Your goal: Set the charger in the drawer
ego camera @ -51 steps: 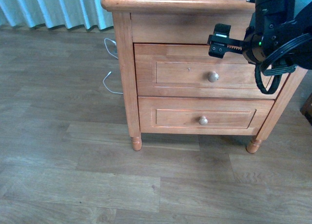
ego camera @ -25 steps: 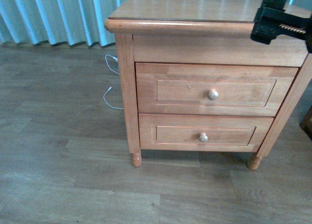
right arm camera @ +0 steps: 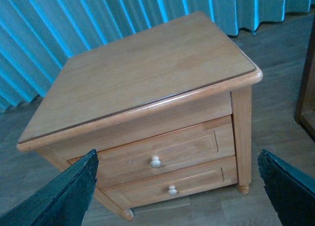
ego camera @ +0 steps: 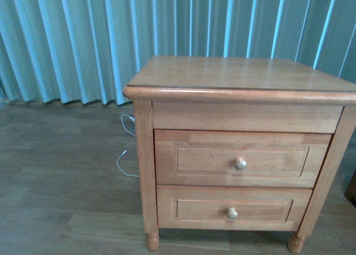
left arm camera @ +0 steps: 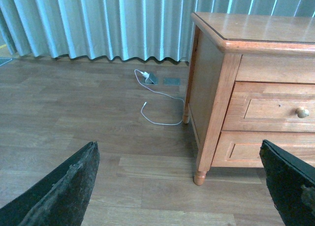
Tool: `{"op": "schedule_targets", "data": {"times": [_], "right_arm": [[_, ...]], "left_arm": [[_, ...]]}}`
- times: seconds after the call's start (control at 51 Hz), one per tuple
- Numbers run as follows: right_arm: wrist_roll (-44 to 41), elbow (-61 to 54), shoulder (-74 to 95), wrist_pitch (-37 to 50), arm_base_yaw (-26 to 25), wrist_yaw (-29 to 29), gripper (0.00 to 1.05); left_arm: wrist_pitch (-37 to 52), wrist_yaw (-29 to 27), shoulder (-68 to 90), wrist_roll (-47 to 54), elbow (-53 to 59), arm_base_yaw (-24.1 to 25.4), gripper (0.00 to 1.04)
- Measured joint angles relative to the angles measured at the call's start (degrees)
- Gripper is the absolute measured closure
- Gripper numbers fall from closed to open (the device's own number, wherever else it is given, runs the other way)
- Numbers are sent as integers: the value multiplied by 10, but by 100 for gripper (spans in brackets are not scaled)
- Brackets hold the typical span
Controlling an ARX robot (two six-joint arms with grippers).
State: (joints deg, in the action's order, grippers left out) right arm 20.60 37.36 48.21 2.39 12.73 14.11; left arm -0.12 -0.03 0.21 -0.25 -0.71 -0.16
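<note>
We see the brown wooden drawer [ego camera: 242, 158] shut, with one round knob [ego camera: 240, 164]. Our left claw [left arm camera: 182, 186] and right claw [right arm camera: 179, 186] gape wide, holding nothing.

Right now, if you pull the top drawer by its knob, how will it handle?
The top drawer sits shut and flush, so it probably slides straight out. Its small round knob may slip between the jaws. The cabinet looks solid wood on four legs, unlikely to tip.

Honey-coloured wooden drawer [ego camera: 242, 158] on a smooth, slightly glossy wooden cabinet [ego camera: 239, 77].
</note>
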Motion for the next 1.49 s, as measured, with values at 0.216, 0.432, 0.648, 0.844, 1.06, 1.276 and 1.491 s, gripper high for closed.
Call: {"op": "schedule_targets", "data": {"times": [0.216, 0.432, 0.648, 0.844, 1.06, 1.276, 1.491], "right_arm": [[-9, -19, -69, -27, 4, 14, 8], [-84, -62, -85, 52, -9, -25, 21], [-186, -175, -147, 110, -46, -61, 58], [-200, -239, -196, 124, -84, -112, 93], [-204, -286, -240, 127, -125, -138, 103], [-204, -322, -289, 116, -126, -138, 103], [-204, -339, -325, 99, -126, -138, 103]], "left_arm": [[0, 0, 0, 0, 0, 0, 6], [0, 0, 0, 0, 0, 0, 6], [0, 0, 0, 0, 0, 0, 6], [0, 0, 0, 0, 0, 0, 6], [0, 0, 0, 0, 0, 0, 6], [0, 0, 0, 0, 0, 0, 6], [0, 0, 0, 0, 0, 0, 6]]}}
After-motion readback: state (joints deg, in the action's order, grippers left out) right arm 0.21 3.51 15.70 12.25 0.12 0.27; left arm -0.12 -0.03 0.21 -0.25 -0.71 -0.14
